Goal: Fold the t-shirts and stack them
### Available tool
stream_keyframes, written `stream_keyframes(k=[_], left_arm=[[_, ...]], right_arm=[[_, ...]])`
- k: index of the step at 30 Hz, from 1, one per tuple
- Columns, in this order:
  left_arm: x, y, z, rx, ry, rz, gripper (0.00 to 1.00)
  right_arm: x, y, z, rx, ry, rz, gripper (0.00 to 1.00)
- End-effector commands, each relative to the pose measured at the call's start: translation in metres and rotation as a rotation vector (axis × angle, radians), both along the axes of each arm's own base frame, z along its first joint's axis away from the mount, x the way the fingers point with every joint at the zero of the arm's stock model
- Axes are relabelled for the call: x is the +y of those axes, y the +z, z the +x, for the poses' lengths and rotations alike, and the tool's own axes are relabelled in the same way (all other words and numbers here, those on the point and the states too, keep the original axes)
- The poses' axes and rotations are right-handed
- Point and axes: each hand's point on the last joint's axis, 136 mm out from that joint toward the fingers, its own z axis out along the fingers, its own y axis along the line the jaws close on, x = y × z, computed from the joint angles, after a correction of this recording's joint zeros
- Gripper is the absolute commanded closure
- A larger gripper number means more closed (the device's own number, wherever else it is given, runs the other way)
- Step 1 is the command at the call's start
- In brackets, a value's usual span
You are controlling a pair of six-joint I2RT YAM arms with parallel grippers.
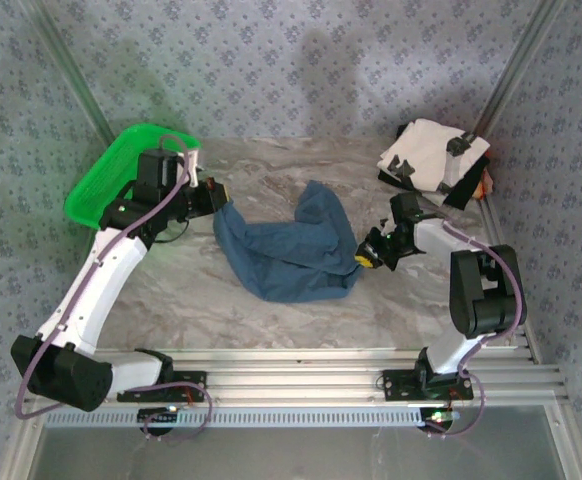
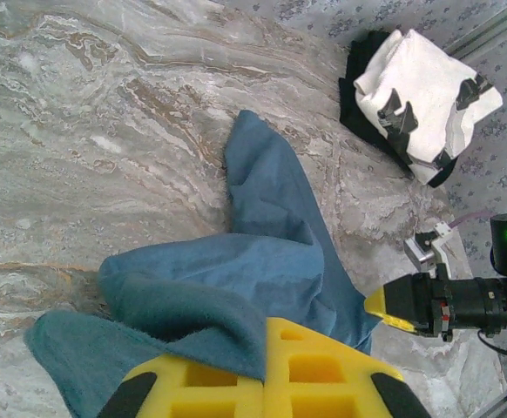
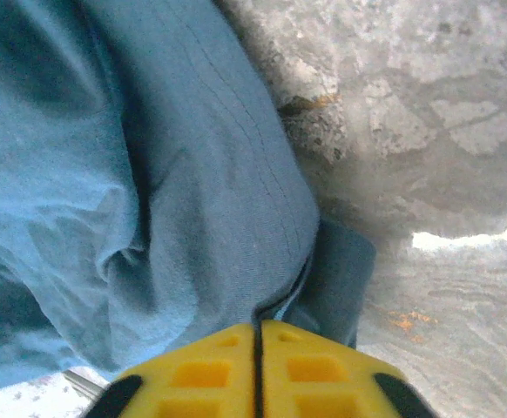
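A dusty-blue t-shirt point(image 1: 286, 255) lies crumpled in the middle of the marble table, one flap reaching toward the back. My left gripper point(image 1: 219, 200) is shut on its left edge; in the left wrist view the cloth point(image 2: 271, 252) runs in between the yellow fingers point(image 2: 323, 366) of that gripper point(image 2: 267, 326). My right gripper point(image 1: 363, 258) is shut on the shirt's right edge, and a fold of blue cloth point(image 3: 149, 174) is pinched at its closed tips point(image 3: 258, 324). Folded t-shirts point(image 1: 433, 160), the top one white with black patches point(image 2: 423, 100), are stacked at the back right.
A green mesh basket point(image 1: 106, 180) stands at the back left, just behind my left arm. Metal frame posts and patterned walls close in the table. An aluminium rail point(image 1: 301, 365) runs along the near edge. Bare marble point(image 1: 221, 310) lies in front of the shirt.
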Motion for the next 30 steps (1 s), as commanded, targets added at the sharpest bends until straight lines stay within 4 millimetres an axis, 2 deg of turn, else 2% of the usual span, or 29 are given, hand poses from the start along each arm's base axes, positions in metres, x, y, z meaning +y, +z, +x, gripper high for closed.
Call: stream_keyframes(k=[1, 5, 10, 12, 13, 16, 20, 23, 26, 27, 30], left_arm=[[0.001, 0.010, 0.000, -0.045, -0.017, -0.012, 1.00], [0.010, 0.010, 0.004, -0.037, 0.010, -0.022, 1.00], [0.026, 0.032, 0.016, -0.079, 0.043, -0.030, 1.00], [0.025, 0.048, 0.020, -0.107, 0.037, -0.038, 1.00], [0.023, 0.057, 0.021, -0.123, 0.030, -0.049, 1.00], [0.020, 0.074, 0.020, -0.148, 0.021, -0.084, 1.00], [0.021, 0.091, 0.026, -0.166, 0.038, -0.107, 1.00], [0.018, 0.116, 0.046, -0.205, 0.031, -0.134, 1.00], [0.015, 0.148, 0.071, -0.244, 0.035, -0.145, 1.00], [0.013, 0.165, 0.079, -0.276, 0.030, -0.151, 1.00], [0.009, 0.194, 0.107, -0.329, 0.022, -0.145, 1.00]], right_arm=[[0.000, 0.003, -0.003, 0.017, -0.004, -0.004, 1.00], [-0.004, 0.029, 0.001, -0.032, -0.025, 0.007, 1.00], [-0.015, 0.097, 0.014, -0.147, -0.058, 0.053, 1.00], [-0.019, 0.129, 0.016, -0.202, -0.057, 0.069, 1.00], [-0.020, 0.154, 0.019, -0.249, -0.054, 0.072, 1.00], [-0.027, 0.190, 0.008, -0.293, -0.054, 0.060, 1.00], [-0.037, 0.221, 0.004, -0.352, -0.124, 0.098, 1.00], [-0.044, 0.250, 0.022, -0.430, -0.157, 0.130, 1.00], [-0.050, 0.276, 0.053, -0.488, -0.143, 0.125, 1.00], [-0.053, 0.289, 0.067, -0.520, -0.146, 0.128, 1.00], [-0.068, 0.323, 0.112, -0.614, -0.175, 0.159, 1.00]])
